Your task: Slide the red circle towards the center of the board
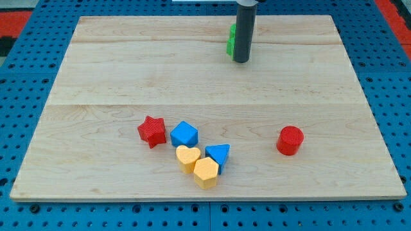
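Observation:
The red circle [289, 140] stands on the wooden board at the view's lower right, apart from the other blocks. My tip [241, 61] rests near the view's top, right of centre, far above the red circle and a little to its left. A green block [230, 40] sits right behind the rod on its left side, mostly hidden by it.
A cluster lies at the view's lower middle: a red star [152, 131], a blue cube [184, 135], a yellow heart [187, 157], a blue triangle [218, 154] and a yellow hexagon [206, 172]. The board [96, 77] lies on a blue pegboard.

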`<state>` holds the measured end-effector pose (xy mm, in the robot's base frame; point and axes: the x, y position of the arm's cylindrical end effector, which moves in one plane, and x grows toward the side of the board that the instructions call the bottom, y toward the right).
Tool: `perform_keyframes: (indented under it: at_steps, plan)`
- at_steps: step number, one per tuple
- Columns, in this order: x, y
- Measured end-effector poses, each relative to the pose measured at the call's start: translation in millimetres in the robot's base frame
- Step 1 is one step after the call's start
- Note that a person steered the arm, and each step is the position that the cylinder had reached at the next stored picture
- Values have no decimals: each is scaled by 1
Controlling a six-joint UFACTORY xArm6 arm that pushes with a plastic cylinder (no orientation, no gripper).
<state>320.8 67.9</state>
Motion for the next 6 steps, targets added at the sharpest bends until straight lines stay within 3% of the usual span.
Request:
perform_keyframes:
  at_steps: [3, 5, 6]
  plan:
    - [-37, 1]
    - [55, 90]
    - [127, 103]
